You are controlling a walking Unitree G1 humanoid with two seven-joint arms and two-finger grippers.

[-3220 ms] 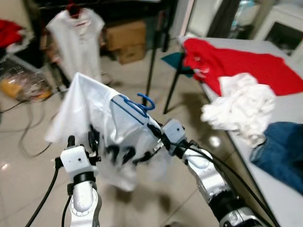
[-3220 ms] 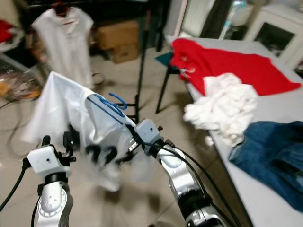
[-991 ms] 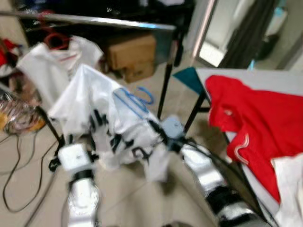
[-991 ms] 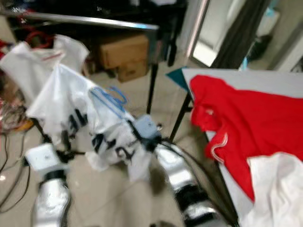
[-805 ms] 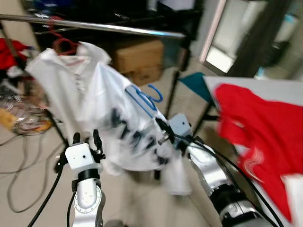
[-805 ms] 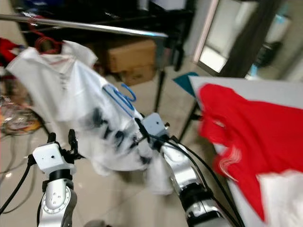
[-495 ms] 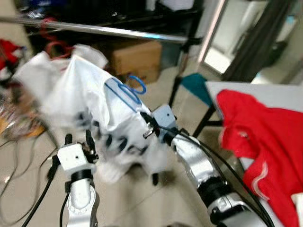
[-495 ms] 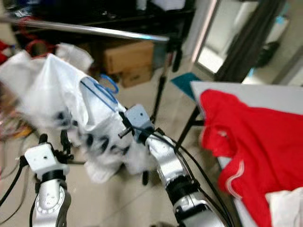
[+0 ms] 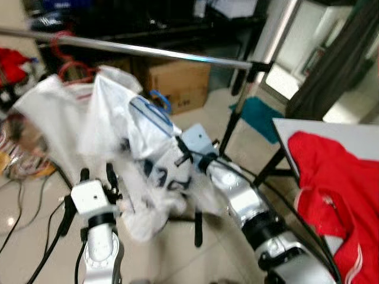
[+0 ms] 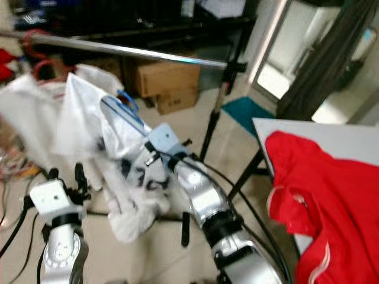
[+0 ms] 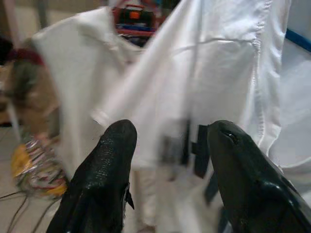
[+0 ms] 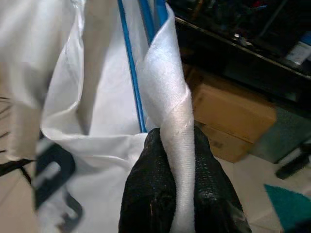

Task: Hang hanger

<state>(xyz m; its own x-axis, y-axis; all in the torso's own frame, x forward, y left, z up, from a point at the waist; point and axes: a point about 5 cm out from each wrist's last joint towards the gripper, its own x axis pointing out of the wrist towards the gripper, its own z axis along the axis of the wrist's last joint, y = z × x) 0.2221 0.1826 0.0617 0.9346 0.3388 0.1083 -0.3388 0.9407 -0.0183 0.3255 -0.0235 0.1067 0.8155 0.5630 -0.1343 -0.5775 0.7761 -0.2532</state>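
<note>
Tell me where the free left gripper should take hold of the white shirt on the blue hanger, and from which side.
Grip the shirt at its left shoulder slope, coming from the robot's left. The right gripper already pinches the right end of the hanger through the cloth, so the left side hangs loose and droops. The left gripper, open, sits just below that side; the hook points toward the rail.

two white shirts: one on the blue hanger at centre frame, another on the one red hanger at upper left. one metal rail across the top. one red garment on the bench (right edge). two cardboard boxes, upper centre. two grippers.
</note>
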